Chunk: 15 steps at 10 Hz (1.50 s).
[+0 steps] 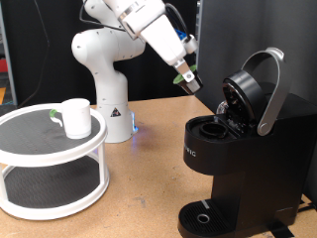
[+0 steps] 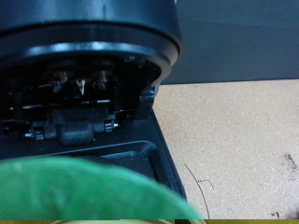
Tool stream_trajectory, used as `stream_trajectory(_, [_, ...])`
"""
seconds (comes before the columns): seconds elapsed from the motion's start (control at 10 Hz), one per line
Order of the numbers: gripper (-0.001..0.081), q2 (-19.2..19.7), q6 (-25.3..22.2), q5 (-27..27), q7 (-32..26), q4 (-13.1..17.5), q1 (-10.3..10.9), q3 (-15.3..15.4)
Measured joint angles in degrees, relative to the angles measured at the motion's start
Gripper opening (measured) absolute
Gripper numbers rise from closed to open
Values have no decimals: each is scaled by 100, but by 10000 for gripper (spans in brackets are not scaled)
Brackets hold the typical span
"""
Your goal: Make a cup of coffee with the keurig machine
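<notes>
The black keurig machine (image 1: pixel 238 159) stands at the exterior view's right with its hinged top and silver handle (image 1: pixel 269 89) raised, so the pod chamber (image 1: pixel 210 127) is open. My gripper (image 1: pixel 188 77) hangs just above and to the left of the chamber, shut on a small dark pod with a green top (image 1: pixel 186 74). In the wrist view the pod's green top (image 2: pixel 93 191) fills the near edge as a blur, and the machine's open black head (image 2: pixel 84 84) lies just beyond it. The white cup (image 1: pixel 76 117) stands on a round stand at the left, far from the gripper.
The cup's white two-tier round stand (image 1: pixel 40 159) fills the exterior view's lower left. The robot's white base (image 1: pixel 104 94) stands behind it on the wooden table (image 1: pixel 149 183). A dark panel rises behind the machine.
</notes>
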Motion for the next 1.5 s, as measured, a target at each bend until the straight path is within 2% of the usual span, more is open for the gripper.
stream_trajectory(0.7, [471, 376, 916, 145, 19, -249, 177, 399])
stream_trajectory(1.1, [471, 688, 1184, 208, 25, -211, 208, 494])
stream_trajectory(1.5, [471, 979, 1325, 481, -253, -155, 249, 496])
